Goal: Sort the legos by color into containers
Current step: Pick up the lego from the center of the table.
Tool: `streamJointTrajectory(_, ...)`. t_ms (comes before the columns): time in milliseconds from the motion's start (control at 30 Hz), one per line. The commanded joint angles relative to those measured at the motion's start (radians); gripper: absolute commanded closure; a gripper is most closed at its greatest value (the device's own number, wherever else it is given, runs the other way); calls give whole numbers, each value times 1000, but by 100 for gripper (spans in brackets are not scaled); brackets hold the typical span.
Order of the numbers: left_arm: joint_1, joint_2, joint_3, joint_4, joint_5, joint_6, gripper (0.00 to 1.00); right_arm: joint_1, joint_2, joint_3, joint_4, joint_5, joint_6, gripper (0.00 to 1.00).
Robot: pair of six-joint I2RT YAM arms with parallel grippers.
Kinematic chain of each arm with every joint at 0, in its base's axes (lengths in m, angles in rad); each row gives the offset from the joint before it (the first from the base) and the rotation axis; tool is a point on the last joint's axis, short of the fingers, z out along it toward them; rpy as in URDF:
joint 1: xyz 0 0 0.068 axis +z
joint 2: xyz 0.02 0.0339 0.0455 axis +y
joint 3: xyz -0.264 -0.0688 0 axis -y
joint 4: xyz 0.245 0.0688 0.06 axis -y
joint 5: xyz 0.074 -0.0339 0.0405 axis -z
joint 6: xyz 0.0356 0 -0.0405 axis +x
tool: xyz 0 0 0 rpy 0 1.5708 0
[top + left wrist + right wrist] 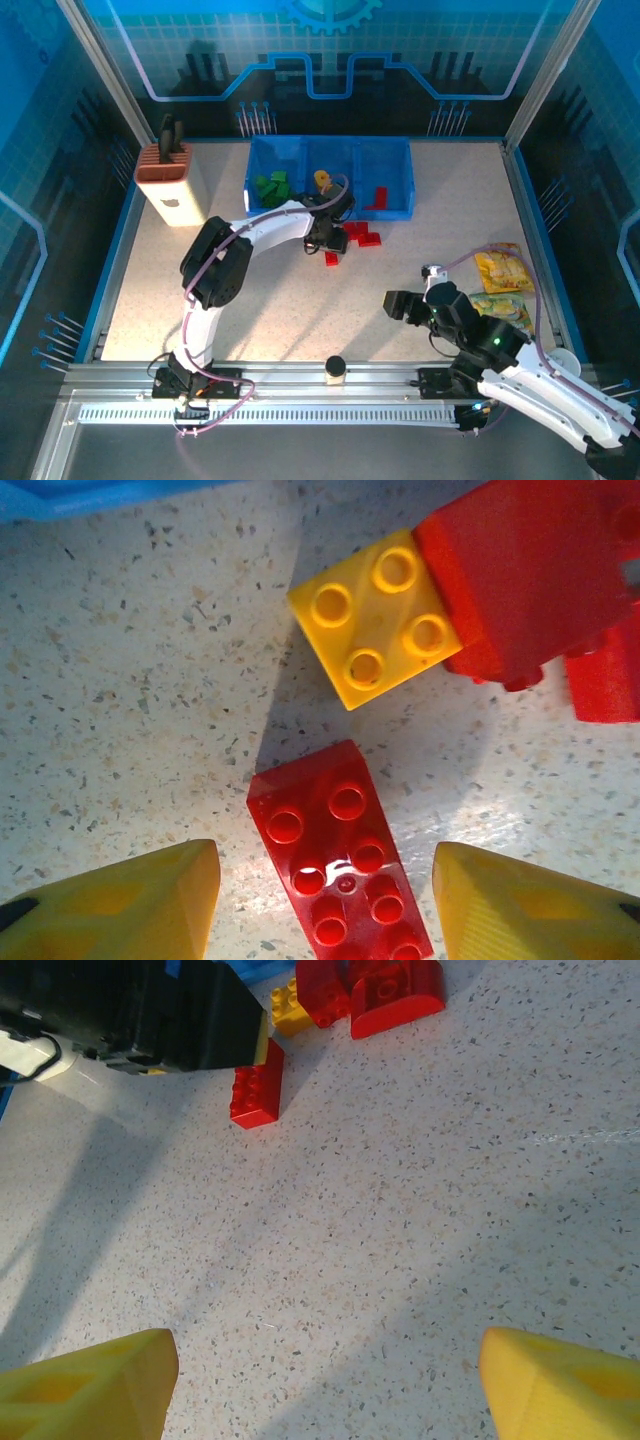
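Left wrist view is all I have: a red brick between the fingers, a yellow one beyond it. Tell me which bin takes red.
Observer: The right bin; it already has red legos in it.
Operator: Give me the bin for yellow too.
Observer: The middle bin, with a yellow-orange lego lying in it.
Operator: Report the right gripper.
Observer: The right gripper is open over bare table, holding nothing.
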Motion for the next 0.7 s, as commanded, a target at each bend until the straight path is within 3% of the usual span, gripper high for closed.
streamJointTrajectory(0, -16, 29, -16, -16, -22, -20, 41, 12, -11, -14, -27, 35, 18, 20)
streamJointTrajectory(167, -26, 49, -9, -12, -7, -28, 47, 11, 2, -10, -23, 33, 13, 20)
streamJointTrajectory(367, -35, 45, 8, -31, -7, -23, 73, 11, -12, -4, -37, 42, 10, 20)
streamJointTrajectory(433, -34, 26, 18, -36, -2, -20, 78, 11, -17, -4, -44, 45, 10, 20)
streamJointTrajectory(667, -35, -78, 90, 54, 115, 29, 78, 10, -32, 2, -61, 63, 7, 20)
